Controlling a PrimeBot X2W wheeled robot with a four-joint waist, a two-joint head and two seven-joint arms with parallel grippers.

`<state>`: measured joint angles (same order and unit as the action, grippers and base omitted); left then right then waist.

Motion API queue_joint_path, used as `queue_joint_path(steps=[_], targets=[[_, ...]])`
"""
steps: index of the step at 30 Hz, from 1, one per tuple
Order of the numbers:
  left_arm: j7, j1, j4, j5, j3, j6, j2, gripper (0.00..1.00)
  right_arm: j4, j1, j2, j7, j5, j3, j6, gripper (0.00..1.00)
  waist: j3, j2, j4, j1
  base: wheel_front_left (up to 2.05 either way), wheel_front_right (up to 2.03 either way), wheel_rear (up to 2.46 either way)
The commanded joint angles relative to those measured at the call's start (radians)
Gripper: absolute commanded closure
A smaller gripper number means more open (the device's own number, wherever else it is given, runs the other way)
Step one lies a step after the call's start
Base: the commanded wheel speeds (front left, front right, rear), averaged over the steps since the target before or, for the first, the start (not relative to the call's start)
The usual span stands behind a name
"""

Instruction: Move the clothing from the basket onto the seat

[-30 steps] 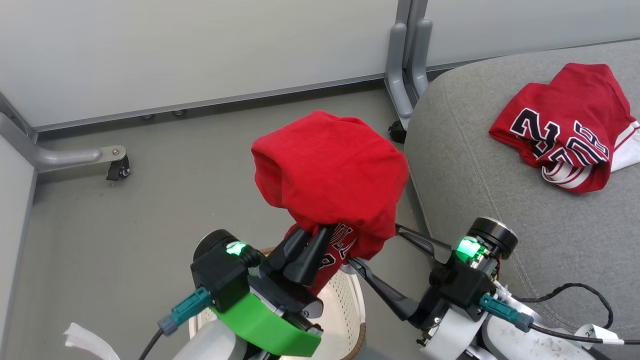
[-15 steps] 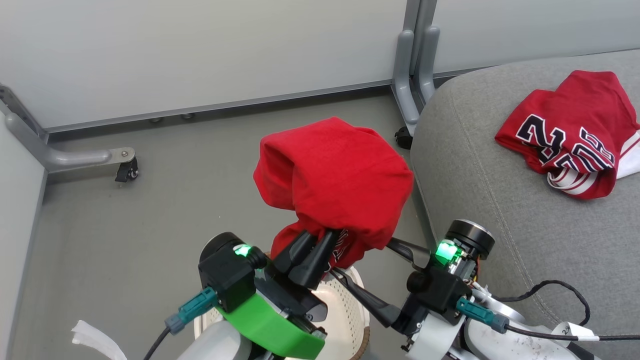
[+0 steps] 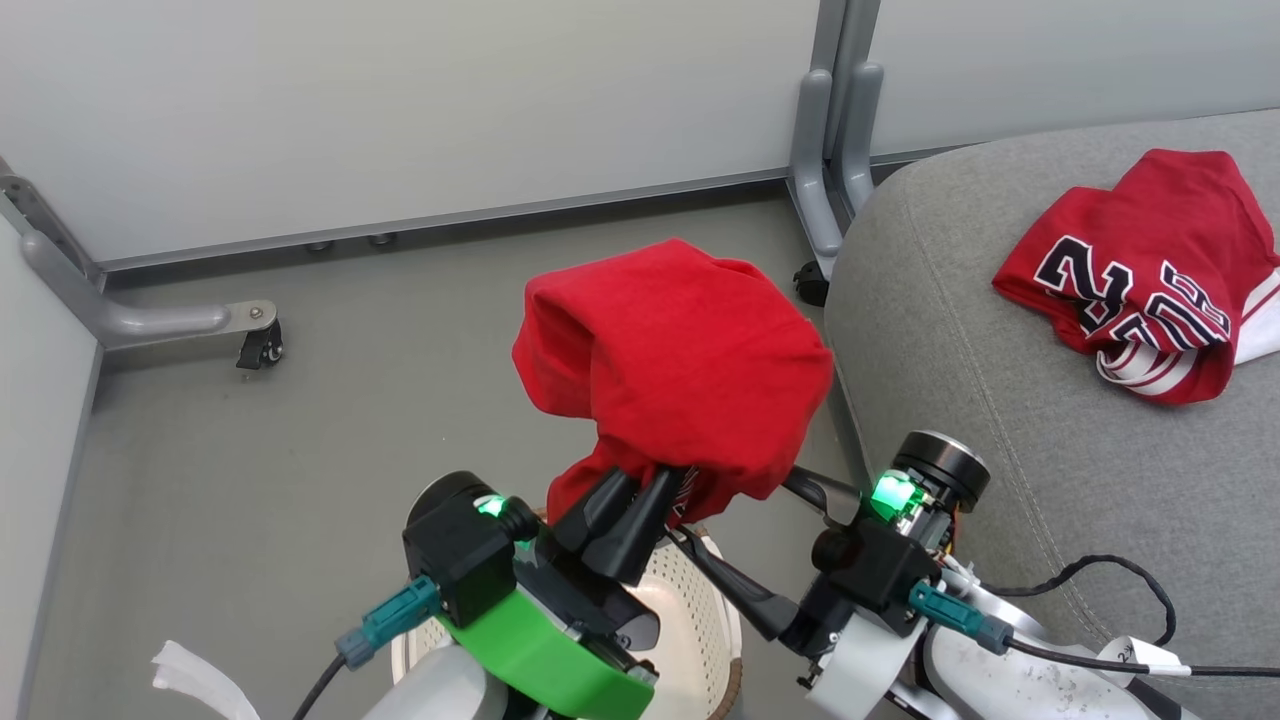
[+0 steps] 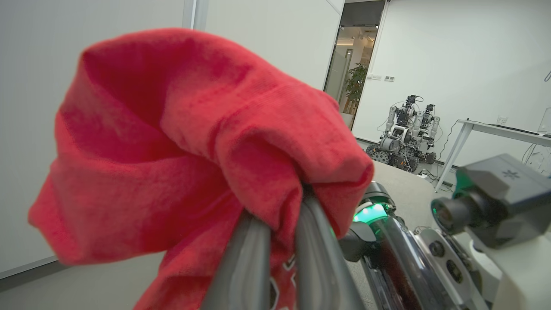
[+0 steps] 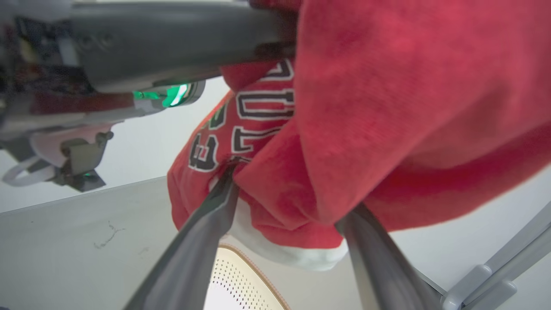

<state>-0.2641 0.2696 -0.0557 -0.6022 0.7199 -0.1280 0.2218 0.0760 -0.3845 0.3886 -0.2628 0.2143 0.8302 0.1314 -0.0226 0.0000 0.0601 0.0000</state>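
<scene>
Grey smooth flooring (image 3: 300, 430), bounded by white partition panels (image 3: 400, 100), forms the work area. The cream-white perforated plastic laundry basket (image 3: 700, 610) stands directly below the arms. The large grey fabric-upholstered seat (image 3: 960, 400) lies just to its right. One crumpled red basketball garment with black-and-white numbers (image 3: 1130, 290) lies on the seat, toward the far side.

Left gripper (image 3: 650, 478): jaws pinched tight on a fold of the second red garment (image 3: 680, 360). It is held clear above the basket, ballooning over the fingertips, its lettered tail hanging toward the basket. The left forearm angles up and to the right, fingers pointing up and forward.

Right gripper (image 3: 740, 505): jaws spread wide. In the right wrist view its fingers (image 5: 202, 241) flank the hanging lower cloth without clamping it.

Assessment: the step in hand appears to be a hand-over from the left gripper to the right. Recommended practice:
- Maintain the firm pinch until the right gripper holds the cloth.
- Carry high enough for the tail to clear the basket rim and the seat's rounded edge.
- Turn right until the whole bundle is over the cushion, then lower before letting go.
- Close the right fingers on the cloth before the carry.
</scene>
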Motion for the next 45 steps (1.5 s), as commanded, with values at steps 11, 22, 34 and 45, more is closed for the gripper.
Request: queue_joint_path(steps=[11,22,34,45], targets=[[0.0,0.006,0.009,-0.003,0.0,-0.004,-0.001,1.0,0.017,-0.024,-0.02,-0.003,0.035,0.001,-0.001,1.0,-0.005,0.0,0.001,0.0,0.0,0.0,0.0],[0.0,0.006,0.011,0.003,-0.013,-0.004,-0.002,1.0,0.013,-0.008,-0.025,-0.003,0.031,-0.024,-0.001,1.0,-0.011,0.0,0.002,0.0,0.0,0.0,0.0],[0.0,0.001,0.013,0.008,-0.023,-0.004,-0.003,1.0,0.003,0.009,-0.034,-0.003,0.033,-0.052,-0.001,1.0,-0.009,0.0,0.0,0.0,0.0,0.0,0.0],[0.0,-0.018,0.014,0.038,-0.076,-0.004,-0.019,0.0,-0.05,0.054,-0.064,-0.003,-0.011,-0.161,-0.001,1.0,-0.004,0.0,-0.004,0.0,0.0,0.0,0.0]])
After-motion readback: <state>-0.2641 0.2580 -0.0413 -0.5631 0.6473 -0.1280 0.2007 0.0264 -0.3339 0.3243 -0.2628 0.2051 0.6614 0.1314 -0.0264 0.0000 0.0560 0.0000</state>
